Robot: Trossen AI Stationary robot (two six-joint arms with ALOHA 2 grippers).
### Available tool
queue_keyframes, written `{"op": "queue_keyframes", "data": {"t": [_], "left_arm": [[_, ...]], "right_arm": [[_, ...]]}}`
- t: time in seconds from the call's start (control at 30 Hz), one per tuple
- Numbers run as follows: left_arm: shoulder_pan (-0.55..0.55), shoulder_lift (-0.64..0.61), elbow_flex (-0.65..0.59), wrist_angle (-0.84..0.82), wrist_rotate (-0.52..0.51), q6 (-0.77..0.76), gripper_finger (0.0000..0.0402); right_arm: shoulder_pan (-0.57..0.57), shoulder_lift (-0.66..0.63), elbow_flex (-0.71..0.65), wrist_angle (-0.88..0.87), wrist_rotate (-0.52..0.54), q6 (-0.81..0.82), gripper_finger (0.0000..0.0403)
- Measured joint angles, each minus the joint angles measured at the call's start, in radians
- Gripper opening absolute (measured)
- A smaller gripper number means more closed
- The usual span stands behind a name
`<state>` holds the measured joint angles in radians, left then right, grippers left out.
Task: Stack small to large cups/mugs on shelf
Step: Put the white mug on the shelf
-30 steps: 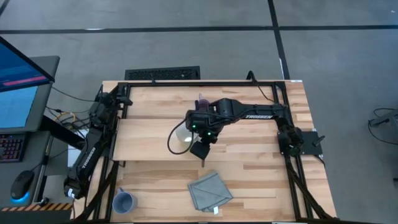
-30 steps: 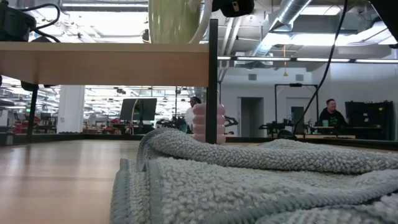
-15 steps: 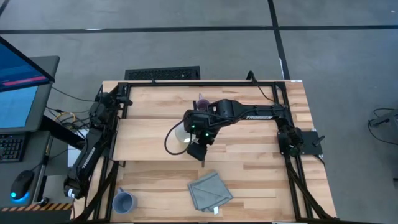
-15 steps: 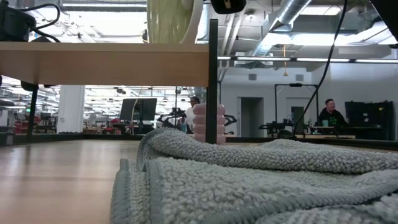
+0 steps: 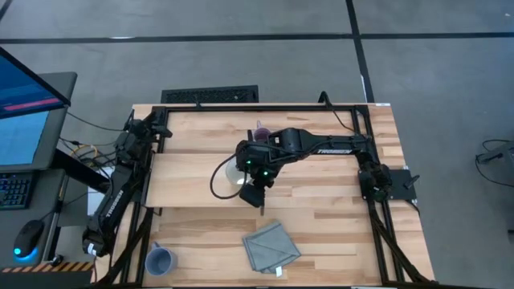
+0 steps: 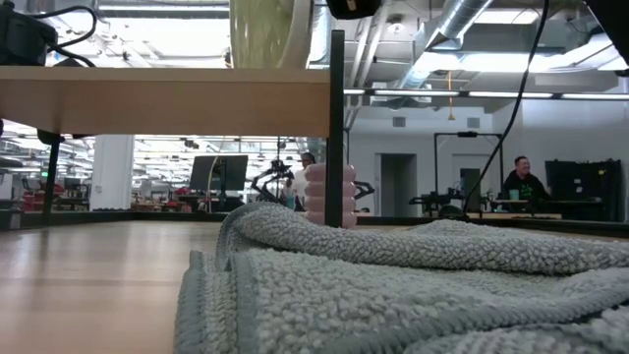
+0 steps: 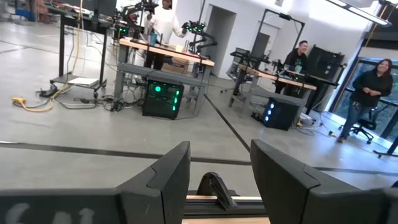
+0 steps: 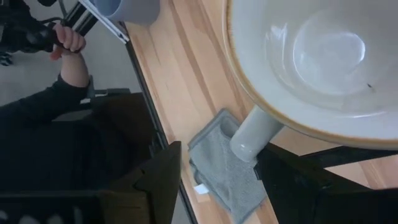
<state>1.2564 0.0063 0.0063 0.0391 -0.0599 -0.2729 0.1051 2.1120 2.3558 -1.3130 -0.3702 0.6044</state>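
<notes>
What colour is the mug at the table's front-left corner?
Blue-grey mug; the high view shows it best.

Both arms are matte black, built from boxy links on a black tube frame that edges the bench (image 5: 337, 217). The right arm (image 5: 321, 146) carries white lettering along its long forearm link, and small green lights glow on its wrist block near the right end effector (image 5: 251, 195). A black cable loops out from that wrist in a wide curve. The left arm (image 5: 120, 189) has a bundle of thin cables trailing off its base. The left end effector (image 7: 219, 180) has two broad, dark, angular fingers (image 7: 166, 177) with flat, chamfered faces.
</notes>
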Motion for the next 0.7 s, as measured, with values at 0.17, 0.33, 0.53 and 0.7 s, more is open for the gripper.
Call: {"op": "queue_keyframes", "data": {"t": [0.17, 0.33, 0.53, 0.7], "left_arm": [[0.000, 0.000, 0.000, 0.000, 0.000, 0.000, 0.0159], [0.000, 0.000, 0.000, 0.000, -0.001, 0.000, 0.0159], [0.000, 0.000, 0.000, 0.000, -0.001, 0.000, 0.0159], [0.000, 0.000, 0.000, 0.000, -0.001, 0.000, 0.0159]], "right_arm": [[0.000, 0.000, 0.000, 0.028, -0.001, 0.025, 0.0230], [0.001, 0.000, 0.000, 0.029, -0.001, 0.054, 0.0230], [0.012, 0.003, 0.000, 0.061, -0.009, 0.062, 0.0230], [0.015, 0.003, 0.000, 0.086, -0.020, 0.062, 0.0230]]}}
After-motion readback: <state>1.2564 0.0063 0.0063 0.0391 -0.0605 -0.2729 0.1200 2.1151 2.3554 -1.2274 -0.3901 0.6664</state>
